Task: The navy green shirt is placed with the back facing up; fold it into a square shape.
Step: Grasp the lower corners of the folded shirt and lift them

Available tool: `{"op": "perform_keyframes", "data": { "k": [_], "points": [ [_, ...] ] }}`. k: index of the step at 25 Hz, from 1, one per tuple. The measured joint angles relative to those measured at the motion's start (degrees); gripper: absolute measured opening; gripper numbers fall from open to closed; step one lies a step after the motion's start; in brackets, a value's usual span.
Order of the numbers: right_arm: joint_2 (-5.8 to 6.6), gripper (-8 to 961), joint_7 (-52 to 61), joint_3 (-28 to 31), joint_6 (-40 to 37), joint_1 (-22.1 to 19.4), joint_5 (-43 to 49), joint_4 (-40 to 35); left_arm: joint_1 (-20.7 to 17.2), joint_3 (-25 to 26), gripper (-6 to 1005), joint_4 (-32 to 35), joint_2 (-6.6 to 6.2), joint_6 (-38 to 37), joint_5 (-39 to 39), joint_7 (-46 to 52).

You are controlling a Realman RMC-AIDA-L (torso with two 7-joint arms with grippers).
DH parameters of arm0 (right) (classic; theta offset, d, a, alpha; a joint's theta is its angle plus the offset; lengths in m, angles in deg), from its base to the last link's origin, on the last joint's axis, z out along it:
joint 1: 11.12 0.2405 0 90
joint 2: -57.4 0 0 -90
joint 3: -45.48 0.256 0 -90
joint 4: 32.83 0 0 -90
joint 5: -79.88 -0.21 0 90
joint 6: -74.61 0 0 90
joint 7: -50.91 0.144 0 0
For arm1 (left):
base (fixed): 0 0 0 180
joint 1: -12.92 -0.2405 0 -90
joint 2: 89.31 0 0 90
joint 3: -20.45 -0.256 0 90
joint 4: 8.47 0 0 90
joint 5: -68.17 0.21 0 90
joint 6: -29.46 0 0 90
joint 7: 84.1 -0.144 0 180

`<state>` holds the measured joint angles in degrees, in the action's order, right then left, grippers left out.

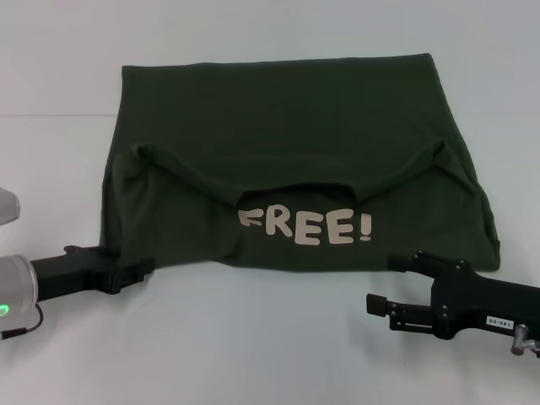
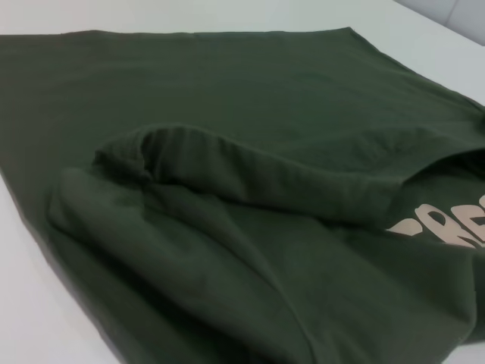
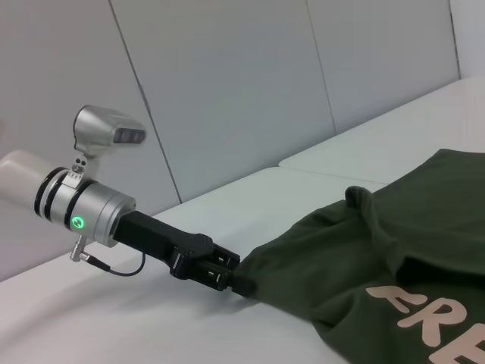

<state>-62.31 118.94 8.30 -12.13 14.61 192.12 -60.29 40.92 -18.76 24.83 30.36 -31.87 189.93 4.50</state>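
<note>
Clearly you are in the middle of the first fold: from the head view, the navy green shirt [image 1: 287,143] lies spread on the white table [image 1: 253,337], its near part already turned over toward the far hem so that the pale "FREE!" lettering [image 1: 305,226] shows face up. Your left gripper [image 1: 139,272] sits at the shirt's near left corner, fingertips touching or tucked under the cloth edge; whether they actually pinch fabric, you cannot tell from here. Your right gripper [image 1: 381,283] lies just short of the near right edge, its two fingers spread apart with nothing between them, the cloth just beyond their tips. From the left wrist view, no fingers show at all; ahead of that pincer you see only rumpled folds, a rolled sleeve ridge [image 2: 250,171] and the start of the lettering off to one side. From the right wrist view, the left gripper [image 3: 236,279] appears farther off, its black tip buried at the shirt's corner, so a hold looks likely but stays unproven. My judgement: the next move calls for the right pincer to close the gap, slide onto its corner and clamp, and then for both arms to match height before you carry the fold on evenly.
</note>
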Motion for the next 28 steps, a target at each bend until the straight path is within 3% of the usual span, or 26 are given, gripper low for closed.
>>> {"op": "perform_keyframes", "data": {
  "k": [2, 13, 18, 28],
  "points": [
    [0.0, 916, 0.0, 0.01, 0.0, 0.04, 0.0, 0.0, 0.03, -0.04, 471, 0.02, 0.04, -0.05, 0.03, 0.0],
    [0.0, 916, 0.0, 0.0, -0.02, 0.11, 0.0, 0.05, 0.38, -0.02, 259, 0.26, -0.47, -0.72, 0.06, -0.25],
    [0.01, 916, 0.0, 0.07, -0.19, -0.04, 0.0, -0.18, 0.32, -0.13, 38, 0.37, -1.31, -1.79, 0.05, -0.26],
    [1.12, 916, 10.21, 6.89, 1.17, -2.62, -0.18, -5.88, 0.2, 0.43, 29, 0.99, -3.02, -3.28, -0.15, 0.12]
  ]
}}
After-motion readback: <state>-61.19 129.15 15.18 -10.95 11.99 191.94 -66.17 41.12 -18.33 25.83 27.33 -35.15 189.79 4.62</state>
